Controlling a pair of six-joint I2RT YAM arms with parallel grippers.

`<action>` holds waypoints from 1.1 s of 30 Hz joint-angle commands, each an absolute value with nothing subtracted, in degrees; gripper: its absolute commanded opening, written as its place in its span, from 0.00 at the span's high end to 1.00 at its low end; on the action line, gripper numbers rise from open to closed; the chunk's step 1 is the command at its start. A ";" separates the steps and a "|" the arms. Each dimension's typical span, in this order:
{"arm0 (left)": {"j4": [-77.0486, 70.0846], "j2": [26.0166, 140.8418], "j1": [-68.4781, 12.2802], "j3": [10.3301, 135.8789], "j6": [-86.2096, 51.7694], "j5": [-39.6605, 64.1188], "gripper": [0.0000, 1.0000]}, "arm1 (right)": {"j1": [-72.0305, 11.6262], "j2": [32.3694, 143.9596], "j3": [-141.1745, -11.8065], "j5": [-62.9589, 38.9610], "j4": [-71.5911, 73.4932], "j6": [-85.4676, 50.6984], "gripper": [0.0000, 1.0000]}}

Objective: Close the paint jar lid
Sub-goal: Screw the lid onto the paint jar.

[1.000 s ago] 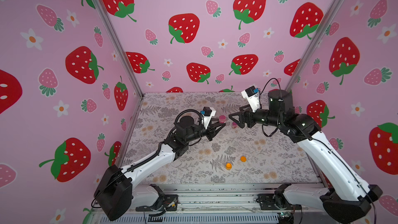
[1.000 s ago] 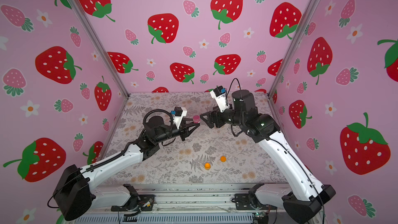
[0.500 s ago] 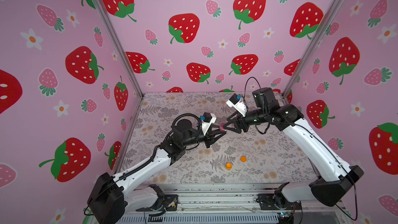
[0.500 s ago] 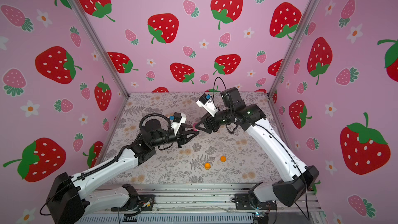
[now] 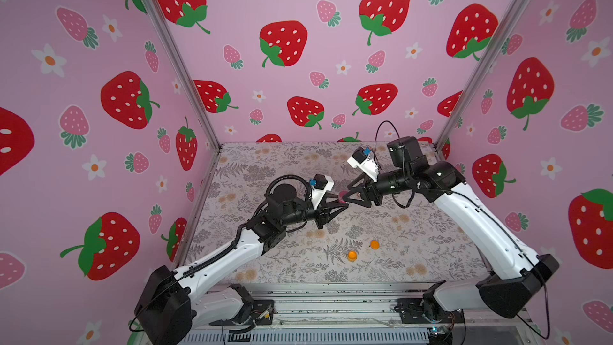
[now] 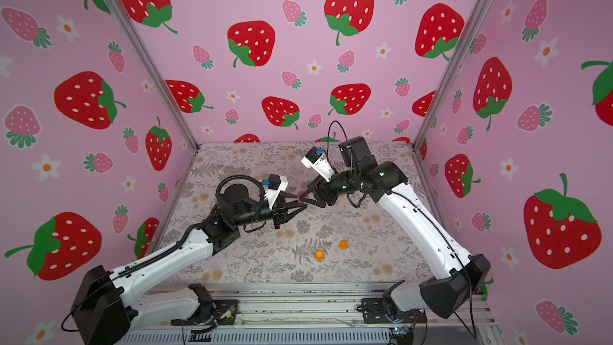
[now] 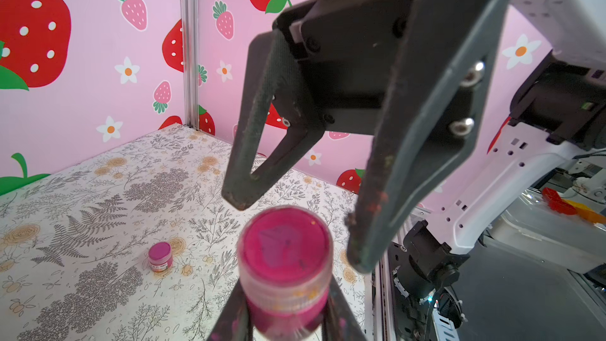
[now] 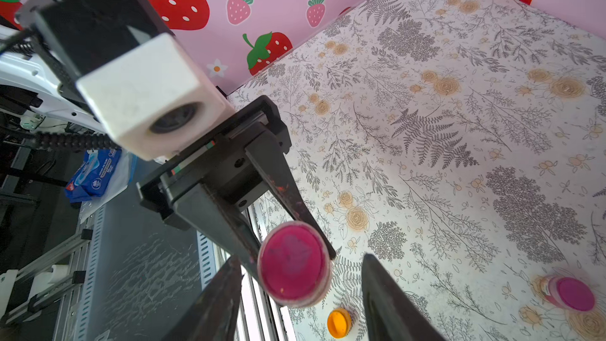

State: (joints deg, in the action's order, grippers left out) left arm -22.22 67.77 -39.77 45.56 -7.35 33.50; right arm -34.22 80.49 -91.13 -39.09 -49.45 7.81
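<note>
A small pink paint jar (image 7: 285,293) with its clear-rimmed lid (image 7: 284,244) on top hangs above the floral table. My left gripper (image 7: 285,323) is shut on the jar's body, seen in both top views (image 5: 342,197) (image 6: 301,196). The right gripper (image 8: 301,259) faces it, open, one finger (image 7: 242,188) on each side of the lid (image 8: 293,264). A gap shows between each finger and the lid's rim. From the right wrist view, the left gripper's fingers (image 8: 285,191) run down behind the lid.
A second pink jar (image 7: 160,255) (image 8: 570,291) stands on the table (image 5: 282,167) further back. Two orange pieces (image 5: 352,255) (image 5: 374,244) lie near the front, one visible below the lid (image 8: 339,323). Pink strawberry walls close three sides; a metal rail (image 5: 331,303) runs along the front.
My right arm swung left and down to the held jar, and its jaws narrowed around the lid. The left arm shifted slightly with the jar, then stayed still, while the right still moves slowly.
</note>
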 commanded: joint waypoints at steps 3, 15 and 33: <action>-22.96 67.67 -39.98 46.76 -6.50 34.45 0.80 | -34.91 80.20 -90.26 -39.74 -48.63 8.35 0.46; -22.49 68.52 -39.98 47.72 -6.15 34.48 0.80 | -35.64 80.17 -88.08 -39.62 -46.69 7.32 0.61; -26.68 80.61 -41.92 55.59 -3.89 11.15 0.81 | -46.58 80.27 -76.56 -7.58 -17.78 -19.77 0.71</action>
